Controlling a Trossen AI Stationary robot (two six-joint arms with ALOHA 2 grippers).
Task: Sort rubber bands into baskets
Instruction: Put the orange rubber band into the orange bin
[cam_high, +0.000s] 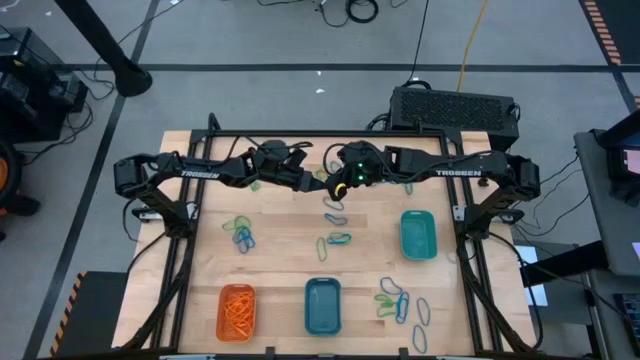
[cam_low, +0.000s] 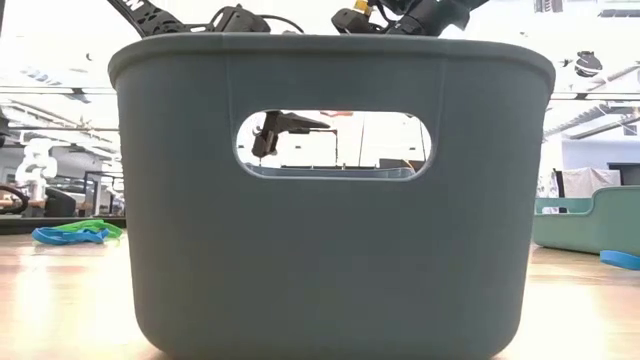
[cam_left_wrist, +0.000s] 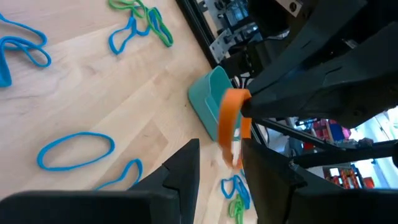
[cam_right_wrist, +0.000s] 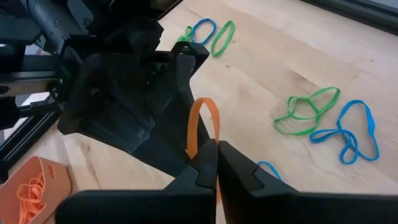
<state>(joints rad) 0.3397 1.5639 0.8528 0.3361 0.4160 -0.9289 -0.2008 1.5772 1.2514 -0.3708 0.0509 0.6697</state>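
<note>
Above the middle of the table's far half, my two grippers meet tip to tip. My right gripper (cam_high: 340, 187) (cam_right_wrist: 216, 155) is shut on one orange rubber band (cam_right_wrist: 202, 124). My left gripper (cam_high: 322, 182) (cam_left_wrist: 221, 152) is open, with its fingers on either side of that band's free part (cam_left_wrist: 229, 127); I see no touch. Blue and green bands (cam_high: 242, 233) lie loose on the table. The orange basket (cam_high: 237, 310), holding orange bands, the blue basket (cam_high: 322, 306) and the teal-green basket (cam_high: 417, 234) stand on the table. My right gripper pinches one end of the orange band's loop (cam_right_wrist: 198, 149) between its two fingertips. The rest of the loop sticks out past the fingertips into the gap between my left gripper's fingers. The band is lifted clear of the table.
More blue and green bands lie at mid-table (cam_high: 338, 240) and at the near right (cam_high: 402, 302). In the low view the blue basket's wall (cam_low: 330, 200) fills most of the picture. A black box (cam_high: 455, 108) stands behind the table's far edge.
</note>
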